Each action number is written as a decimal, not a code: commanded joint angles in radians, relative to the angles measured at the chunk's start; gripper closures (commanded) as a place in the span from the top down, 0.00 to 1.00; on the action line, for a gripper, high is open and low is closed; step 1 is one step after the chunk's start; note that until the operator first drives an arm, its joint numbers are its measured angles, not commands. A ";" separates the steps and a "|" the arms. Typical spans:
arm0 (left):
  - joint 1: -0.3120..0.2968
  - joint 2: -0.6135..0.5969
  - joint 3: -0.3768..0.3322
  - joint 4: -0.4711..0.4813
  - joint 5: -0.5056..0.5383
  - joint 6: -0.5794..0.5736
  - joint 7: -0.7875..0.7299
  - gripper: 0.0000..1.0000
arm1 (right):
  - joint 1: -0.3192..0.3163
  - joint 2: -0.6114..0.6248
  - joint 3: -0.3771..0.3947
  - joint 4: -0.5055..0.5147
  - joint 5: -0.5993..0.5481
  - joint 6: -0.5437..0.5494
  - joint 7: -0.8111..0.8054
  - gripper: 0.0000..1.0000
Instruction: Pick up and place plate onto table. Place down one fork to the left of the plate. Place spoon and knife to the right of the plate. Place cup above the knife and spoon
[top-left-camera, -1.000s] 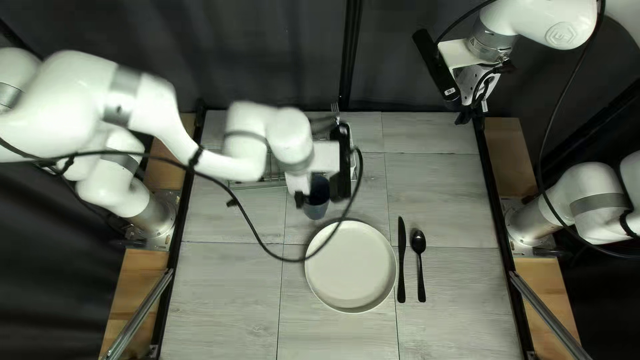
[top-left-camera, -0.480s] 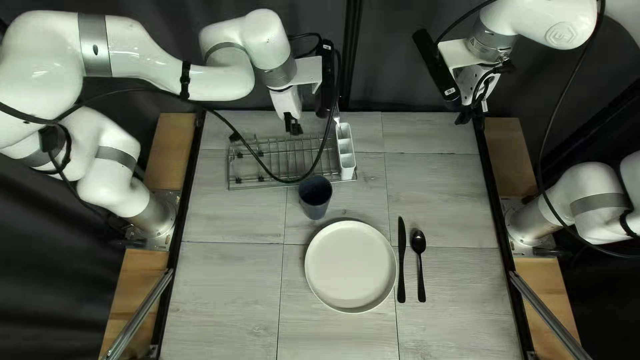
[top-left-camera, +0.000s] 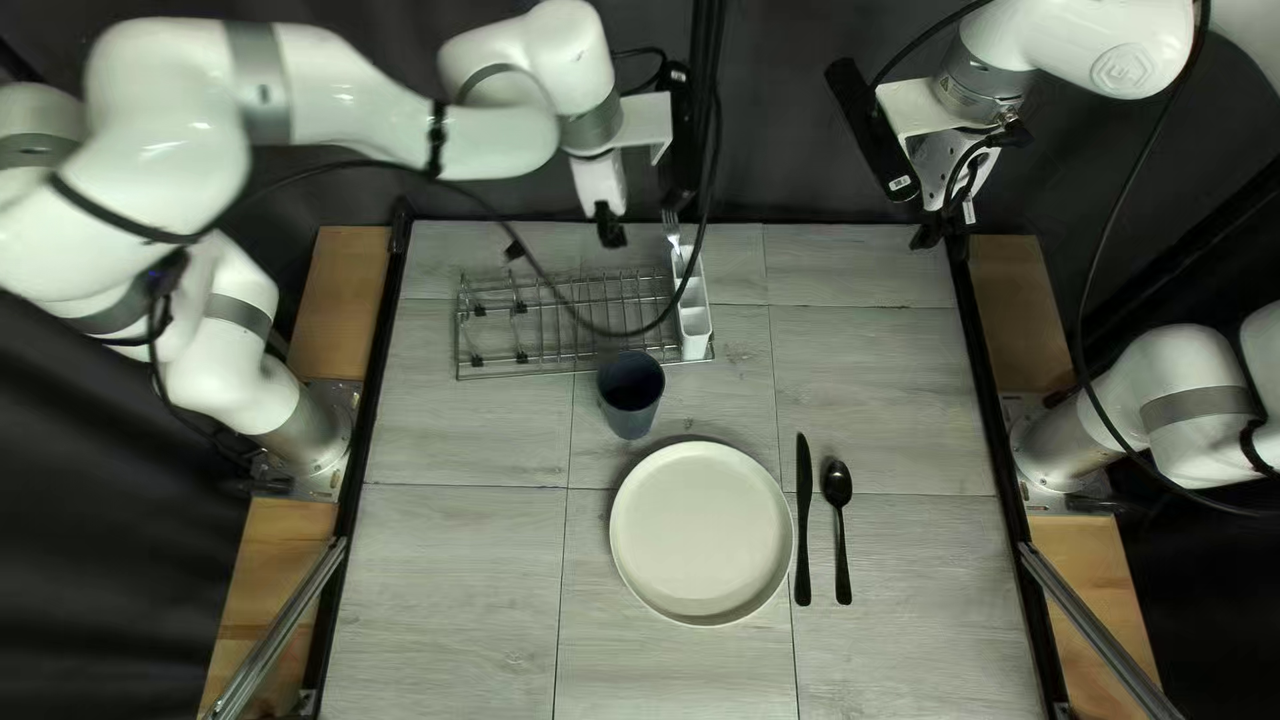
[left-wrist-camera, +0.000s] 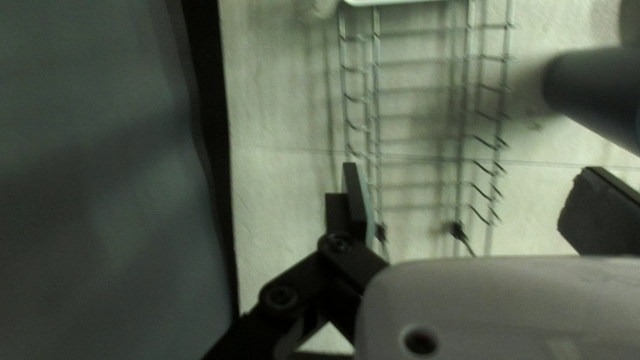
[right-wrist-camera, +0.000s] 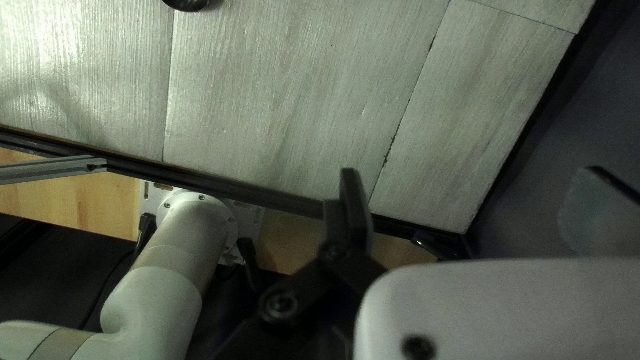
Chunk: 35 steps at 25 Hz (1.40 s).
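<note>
Left tool [left-wrist-camera: 473, 183] is released, its fingers spread wide, over the far edge of the desk [top-left-camera: 454, 587]; the right tool [right-wrist-camera: 473, 187], by the far right corner, is parted and holds nothing. Toward the near edge lie the plate [top-left-camera: 700, 536] and, on its right, the knife [top-left-camera: 803, 527] and spoon [top-left-camera: 838, 483]. Beyond the plate the cup [top-left-camera: 630, 400] stands upright, just beside the wire rack [top-left-camera: 560, 371]; it looks light and smooth, easiest gripped round its sides. Farthest off, the fork [top-left-camera: 672, 230] leans tines up in the white caddy [top-left-camera: 694, 331] by the far edge, probably the next pick. It looks thin, stiff and light, liable to twist; best pinched at the neck, just clear of the rim. Its handle is hidden in the caddy, and a black cable [top-left-camera: 560, 314] crosses the rack. The left wrist view cuts off the cup and shows no fork.
</note>
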 commanded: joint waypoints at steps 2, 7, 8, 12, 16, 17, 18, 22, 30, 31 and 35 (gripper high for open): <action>0.048 0.080 -0.019 0.030 -0.125 -0.065 0.117 1.00 | 0.000 0.000 0.000 0.000 0.000 0.000 0.000 1.00; 0.071 0.137 -0.042 0.054 -0.205 -0.086 0.168 1.00 | 0.000 0.000 0.000 0.000 0.000 0.000 0.000 1.00; 0.076 0.156 -0.047 0.063 -0.219 -0.089 0.174 1.00 | 0.000 0.000 0.000 0.000 0.000 0.000 0.000 1.00; 0.100 0.213 -0.064 0.108 -0.261 -0.081 0.201 1.00 | 0.000 0.000 0.000 0.000 0.000 0.000 0.000 1.00; 0.114 0.260 -0.079 0.147 -0.285 -0.068 0.215 0.90 | 0.000 0.000 0.000 0.000 0.000 0.000 0.000 1.00; 0.114 0.265 -0.080 0.149 -0.287 -0.066 0.214 0.90 | 0.000 0.000 0.000 0.000 0.000 0.000 0.000 1.00; 0.113 0.270 -0.079 0.149 -0.284 -0.062 0.210 0.00 | 0.000 0.000 0.000 0.000 0.000 0.000 0.000 1.00; 0.112 0.272 -0.075 0.147 -0.275 -0.037 0.193 0.00 | 0.000 0.000 0.000 0.000 0.000 0.000 0.000 1.00; 0.066 0.196 -0.060 0.142 -0.213 0.017 0.100 0.00 | 0.000 0.000 0.000 0.000 0.000 0.000 0.000 1.00; 0.051 0.169 -0.056 0.134 -0.188 0.027 0.073 0.00 | 0.000 0.000 0.000 0.000 0.000 0.000 0.000 1.00; 0.018 0.084 -0.048 0.109 -0.113 0.057 0.006 0.00 | 0.000 0.000 0.000 0.000 0.000 0.000 0.000 1.00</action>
